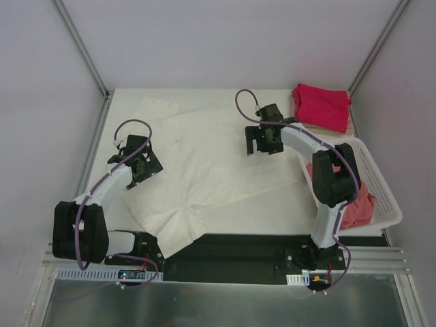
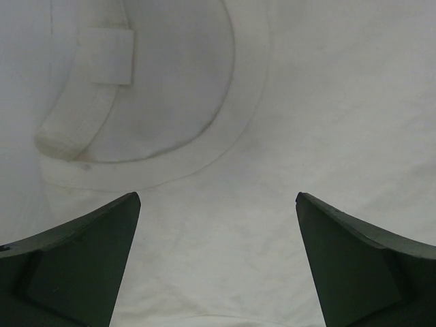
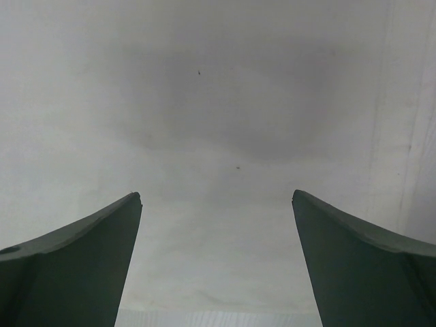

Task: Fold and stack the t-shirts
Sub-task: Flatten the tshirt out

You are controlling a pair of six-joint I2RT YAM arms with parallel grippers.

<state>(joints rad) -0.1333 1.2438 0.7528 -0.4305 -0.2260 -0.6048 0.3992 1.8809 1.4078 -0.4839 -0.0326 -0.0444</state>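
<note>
We see the cream shirt (image 1: pixel 204 170) spread flat, our left gripper (image 1: pixel 145 165) over its collar and our right gripper (image 1: pixel 264 143) near its right edge. Both sets of fingers gape wide, grasping nothing.

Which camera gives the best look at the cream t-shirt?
The top external view: nearly the whole cream t-shirt lies spread on the table. The left wrist view shows only its collar and label; the right wrist view, just plain cloth.
</note>
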